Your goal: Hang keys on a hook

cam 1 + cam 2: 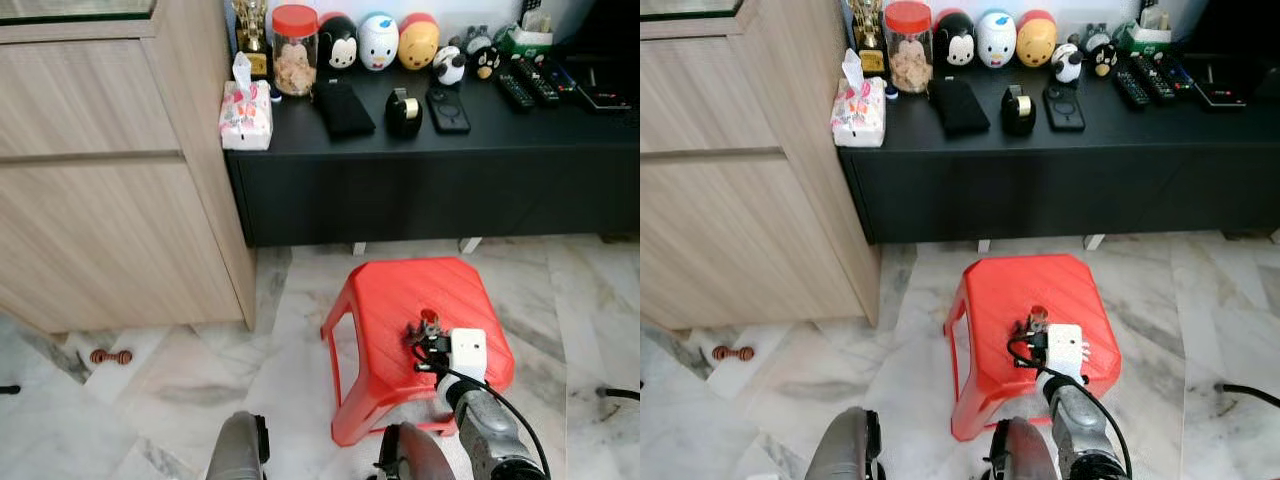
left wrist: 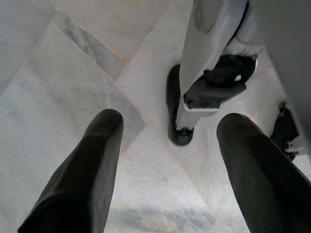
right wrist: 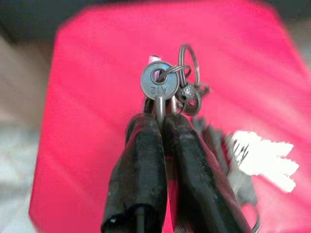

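A bunch of keys (image 3: 163,85) on metal rings, with a round-headed key marked A12, is pinched between the two black fingers (image 3: 141,165) of my right gripper (image 1: 428,328). That gripper is shut on the keys just above the top of a red plastic stool (image 1: 400,290). A white tag (image 3: 265,158) hangs from the bunch. My left gripper (image 2: 167,133) hangs low over the marble floor with its fingers (image 2: 92,165) wide apart and nothing between them.
A black low cabinet (image 1: 430,170) stands behind the stool, carrying a tissue pack (image 1: 246,115), a jar (image 1: 294,50), toy figures, a tape roll (image 1: 404,110) and remotes. A wooden cupboard (image 1: 100,170) is on the left. Marble floor surrounds the stool.
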`<state>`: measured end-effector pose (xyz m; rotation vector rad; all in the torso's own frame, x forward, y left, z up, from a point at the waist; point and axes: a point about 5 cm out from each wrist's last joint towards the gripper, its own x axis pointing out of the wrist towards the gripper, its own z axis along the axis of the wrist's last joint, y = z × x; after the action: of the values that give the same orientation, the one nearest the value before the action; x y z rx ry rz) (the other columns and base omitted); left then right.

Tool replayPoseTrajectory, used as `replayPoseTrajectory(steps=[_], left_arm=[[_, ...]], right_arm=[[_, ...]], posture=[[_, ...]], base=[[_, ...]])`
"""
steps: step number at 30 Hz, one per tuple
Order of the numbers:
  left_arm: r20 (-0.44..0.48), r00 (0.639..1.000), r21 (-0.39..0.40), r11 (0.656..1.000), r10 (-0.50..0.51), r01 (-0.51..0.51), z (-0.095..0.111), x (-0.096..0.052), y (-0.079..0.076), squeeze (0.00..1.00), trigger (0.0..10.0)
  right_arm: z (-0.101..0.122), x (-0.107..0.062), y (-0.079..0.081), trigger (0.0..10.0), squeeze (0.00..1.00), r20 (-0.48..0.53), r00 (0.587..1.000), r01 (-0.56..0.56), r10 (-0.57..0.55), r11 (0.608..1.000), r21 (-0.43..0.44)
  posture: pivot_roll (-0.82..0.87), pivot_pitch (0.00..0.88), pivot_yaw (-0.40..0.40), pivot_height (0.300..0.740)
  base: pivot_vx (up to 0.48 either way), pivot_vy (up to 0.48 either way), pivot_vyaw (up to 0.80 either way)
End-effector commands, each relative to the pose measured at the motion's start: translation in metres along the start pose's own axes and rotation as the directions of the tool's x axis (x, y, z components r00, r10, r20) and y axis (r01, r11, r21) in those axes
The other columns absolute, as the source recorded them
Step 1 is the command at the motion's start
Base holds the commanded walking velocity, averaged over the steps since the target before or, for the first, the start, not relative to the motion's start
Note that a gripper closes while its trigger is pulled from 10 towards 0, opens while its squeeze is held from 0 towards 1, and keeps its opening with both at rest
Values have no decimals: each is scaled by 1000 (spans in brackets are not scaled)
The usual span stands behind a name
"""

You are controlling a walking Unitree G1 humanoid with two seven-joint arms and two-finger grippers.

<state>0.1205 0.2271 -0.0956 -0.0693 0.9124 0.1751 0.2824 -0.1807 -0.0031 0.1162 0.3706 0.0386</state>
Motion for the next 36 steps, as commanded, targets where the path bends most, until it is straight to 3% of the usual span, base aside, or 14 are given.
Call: replayPoseTrajectory(steps=[1, 7, 8, 9, 11, 12, 13, 22, 28, 36], left_arm=[[-48, 999, -4, 1000, 10, -10, -9, -2, 2, 0, 10000], [-44, 999, -3, 1000, 9, -10, -3, 1, 1, 0, 10000], [-41, 999, -5, 1000, 12, -12, -2, 1, 1, 0, 10000], [-41, 999, -5, 1000, 12, -12, -2, 1, 1, 0, 10000], [-36, 999, -12, 1000, 17, -17, 0, 2, 0, 0, 10000], [-36, 999, -13, 1000, 18, -18, 0, 2, 0, 0, 10000], [-36, 999, -15, 1000, 21, -21, 0, 2, 0, 0, 10000], [-38, 999, -19, 999, 30, -31, 3, 3, 1, 0, 10000], [-44, 999, -20, 999, 29, -30, 1, 2, 1, 0, 10000], [-51, 998, -17, 1000, 25, -26, -1, 2, 2, 0, 10000]], right_arm=[[7, -3, -9, 0, 0, 67, 997, 27, -28, 999, 16], [17, -5, -12, 118, 0, 149, 988, 39, -40, 999, 11], [19, -6, -12, 1098, 0, 174, 984, 44, -44, 999, 4], [19, -6, -12, 1098, 0, 174, 984, 44, -44, 999, 4], [25, -8, -15, 7922, 0, 216, 974, 62, -62, 998, 8], [26, -8, -15, 7922, 0, 224, 972, 64, -65, 998, 13], [28, -9, -15, 10000, 0, 237, 969, 64, -66, 998, 14], [30, -18, -14, 10000, 0, 297, 950, 93, -98, 995, 32], [25, -23, -14, 10000, 0, 279, 954, 100, -106, 994, 33], [31, -20, -11, 10000, 0, 286, 953, 97, -103, 995, 36]], posture=[[144, 61, -69, 625], [132, 21, -68, 625], [131, 9, -71, 625], [131, 9, -71, 625], [130, 0, -75, 625], [130, 0, -75, 625], [126, 0, -76, 625], [118, 0, -72, 625], [117, 0, -69, 625], [116, 0, -65, 625]], base=[[0, 0, 0], [0, 0, 0], [0, 0, 0], [0, 0, 0], [0, 0, 0], [0, 0, 0], [0, 0, 0], [0, 0, 0], [0, 0, 0], [0, 0, 0]])
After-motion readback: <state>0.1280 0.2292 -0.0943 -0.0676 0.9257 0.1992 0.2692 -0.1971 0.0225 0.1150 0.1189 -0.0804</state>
